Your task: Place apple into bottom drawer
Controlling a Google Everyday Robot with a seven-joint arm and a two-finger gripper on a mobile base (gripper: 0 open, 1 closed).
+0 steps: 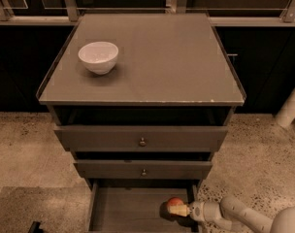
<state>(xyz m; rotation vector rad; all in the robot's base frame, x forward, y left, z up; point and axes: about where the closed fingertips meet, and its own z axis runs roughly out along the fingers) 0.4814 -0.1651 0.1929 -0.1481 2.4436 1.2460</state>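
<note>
The bottom drawer [123, 210] is pulled open at the foot of the cabinet and its flat floor shows. The apple [174, 202], small and red-orange, is inside the drawer at its right side, low over the floor. My gripper [175, 209] reaches in from the lower right over the drawer's right wall, and its pale fingers [178, 210] are closed on the apple. The white arm [235, 215] trails off to the bottom right corner.
A white bowl [98, 57] stands on the cabinet top [162, 57] at the left. Two upper drawers with round knobs [142, 141] are shut or barely ajar. Speckled floor lies on both sides; a pale post [290, 106] stands at right.
</note>
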